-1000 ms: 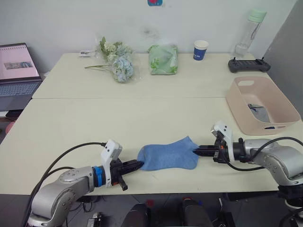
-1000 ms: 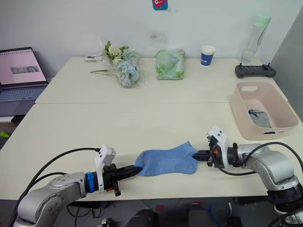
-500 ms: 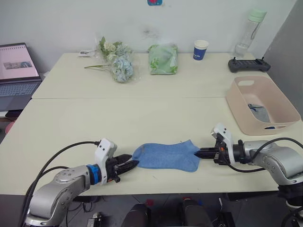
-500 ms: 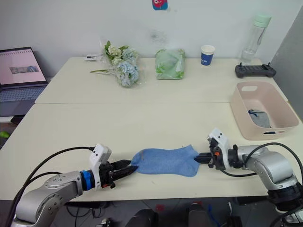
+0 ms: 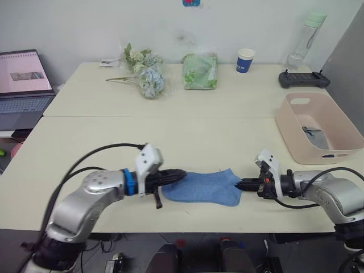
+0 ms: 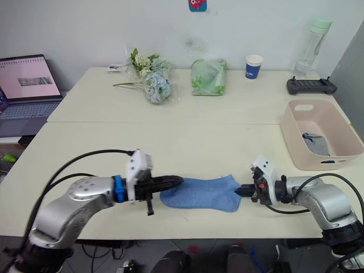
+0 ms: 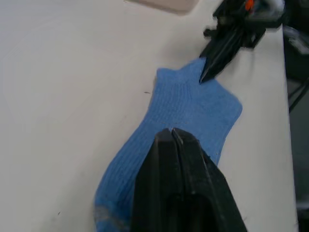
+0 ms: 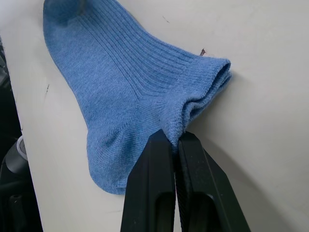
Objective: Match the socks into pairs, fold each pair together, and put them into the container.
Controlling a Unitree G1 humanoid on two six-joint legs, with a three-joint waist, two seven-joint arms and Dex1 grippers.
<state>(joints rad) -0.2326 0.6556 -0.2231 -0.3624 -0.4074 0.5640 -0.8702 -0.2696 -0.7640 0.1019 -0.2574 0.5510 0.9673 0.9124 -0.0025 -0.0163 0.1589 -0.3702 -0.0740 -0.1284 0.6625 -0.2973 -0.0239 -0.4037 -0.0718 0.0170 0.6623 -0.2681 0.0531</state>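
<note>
Right wrist view shows the right hand (image 8: 175, 140) pinching the cuff of the light blue knit sock (image 8: 130, 92) flat on the cream bench (image 5: 199, 142), while the left hand (image 7: 173, 133), fingers closed, hovers over the toe end, apparently ready to fold.

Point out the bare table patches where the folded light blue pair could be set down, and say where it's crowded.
Bare: the wide stretch of table between the flowers and the light blue sock, and the gap between that sock and the pink container. Crowded: the back edge, with green bag, cup, bottle and controller.
</note>
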